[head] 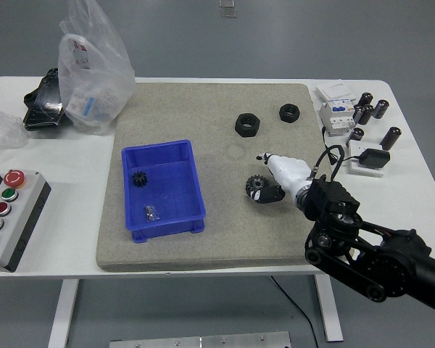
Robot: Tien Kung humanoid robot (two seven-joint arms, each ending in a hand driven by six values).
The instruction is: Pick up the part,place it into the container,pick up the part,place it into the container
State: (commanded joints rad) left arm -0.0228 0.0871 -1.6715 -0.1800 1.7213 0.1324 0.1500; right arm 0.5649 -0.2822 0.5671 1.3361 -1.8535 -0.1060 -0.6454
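Observation:
My right hand [268, 190], white with black fingertips, comes in from the lower right over the grey mat [203, 239]. Its fingers are half open at a black toothed gear [254, 188], at or just above the mat, right of the blue container [199, 190]. The container sits at the mat's left and holds a small black gear [138, 178] and a small dark metal part [153, 212]. Two black hex nuts [247, 124] [288, 112] lie on the mat behind the hand. My left arm is out of view.
A plastic bag [94, 69] and a black object [42, 101] lie at the back left. A button box [6, 217] sits at the left edge. A white breaker [335, 109], several black cylinders [370, 109] and a black adapter [373, 158] stand at the right.

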